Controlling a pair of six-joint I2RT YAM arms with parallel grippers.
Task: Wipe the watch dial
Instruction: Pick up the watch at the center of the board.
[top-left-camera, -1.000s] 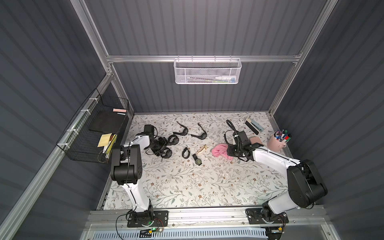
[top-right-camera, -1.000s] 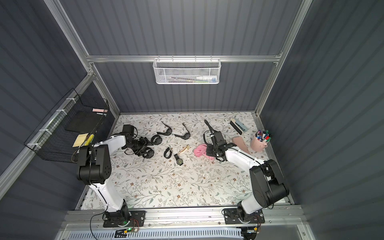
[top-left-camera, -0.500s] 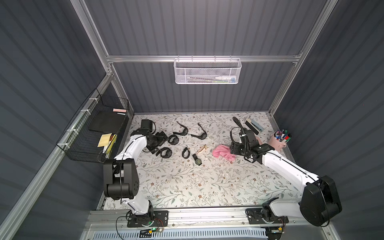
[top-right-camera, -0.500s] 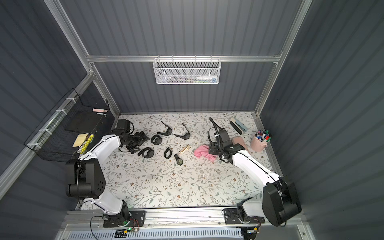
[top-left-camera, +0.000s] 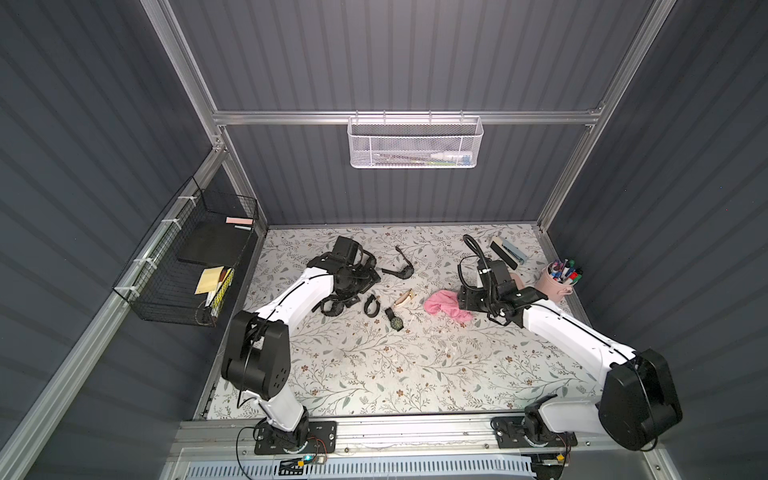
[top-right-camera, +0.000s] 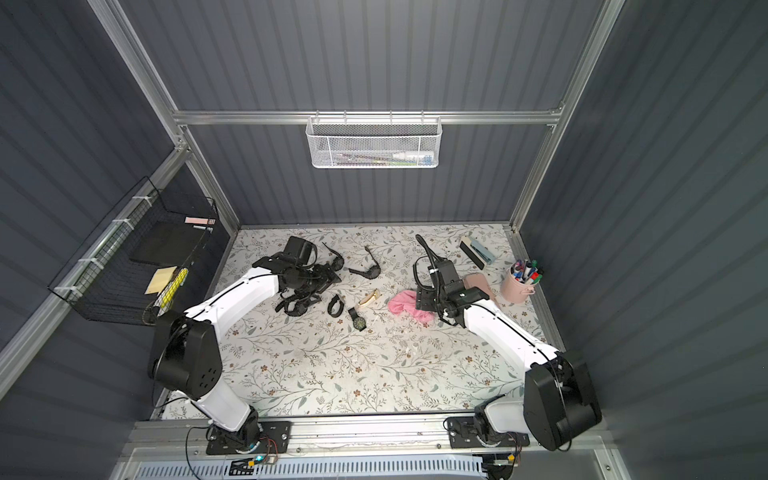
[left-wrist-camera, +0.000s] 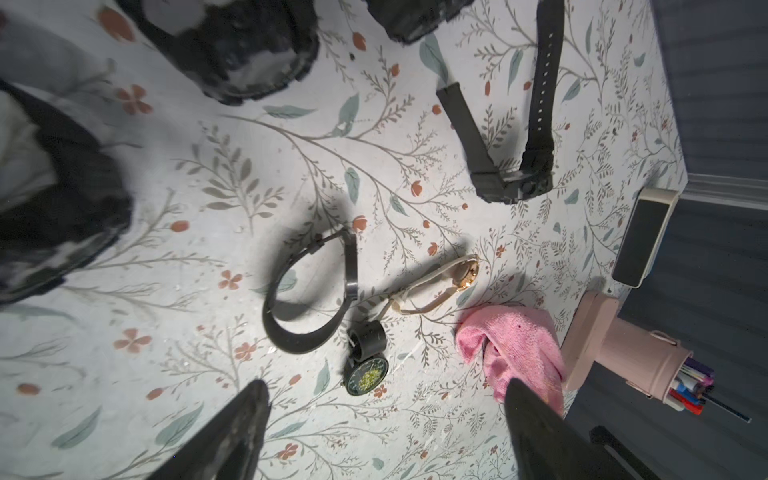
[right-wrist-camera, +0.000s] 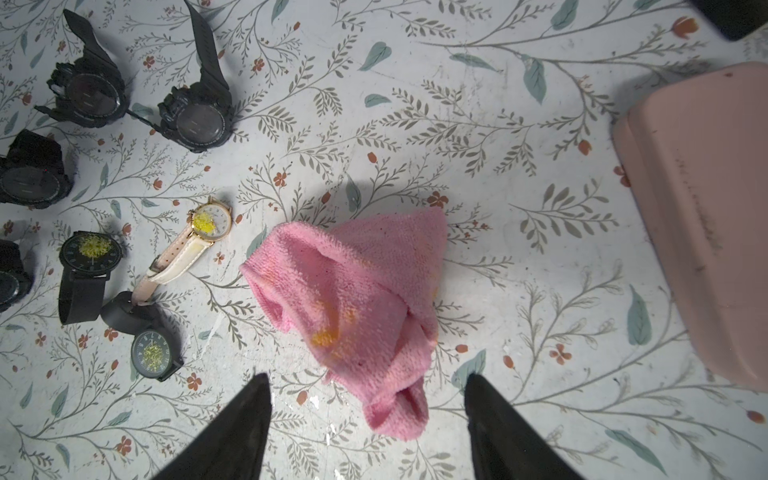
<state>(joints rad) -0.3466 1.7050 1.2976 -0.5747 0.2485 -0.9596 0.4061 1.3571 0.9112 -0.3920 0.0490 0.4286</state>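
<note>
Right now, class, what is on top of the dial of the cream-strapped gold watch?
A patch of yellow crumbs sits on the gold watch dial. The face beneath that patch is hidden; the rest of the white face shows.

You won't find any text, brand or label you can read here. The gold watch (right-wrist-camera: 210, 222) and the black watch (right-wrist-camera: 151, 353) near it show dial marks, but they're too small and blurred to make out.
</note>
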